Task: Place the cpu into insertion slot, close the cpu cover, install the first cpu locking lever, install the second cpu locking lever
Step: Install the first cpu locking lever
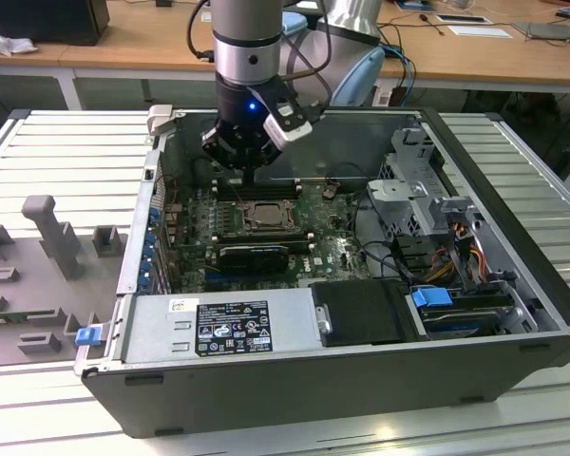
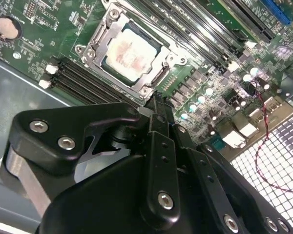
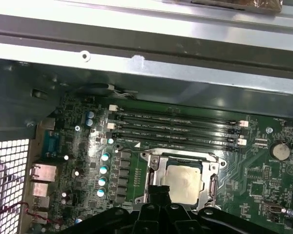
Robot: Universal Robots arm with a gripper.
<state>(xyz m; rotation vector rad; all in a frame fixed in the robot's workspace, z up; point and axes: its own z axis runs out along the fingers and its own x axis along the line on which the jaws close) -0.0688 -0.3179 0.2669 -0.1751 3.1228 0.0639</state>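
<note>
Now the gripper (image 1: pixel 251 174) is hanging at the insertion slot's (image 1: pixel 287 218) twelve o'clock (exterior view). Its fingers (image 2: pixel 158 146) are pressing together, gripping nothing.

ribbed grey table (image 1: pixel 76 142) carries an open computer case (image 1: pixel 361 380) and grey fixtures (image 1: pixel 52 228).

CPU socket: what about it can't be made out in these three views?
- Second wrist view: the pincer hides the nearest corner of the cpu cover and of the insertion slot.
- First wrist view: the pincer cuts off part of the slot's near side and a small bit of the cpu.
- Exterior view: the socket is too small to tell whether the cover is latched down.
</note>
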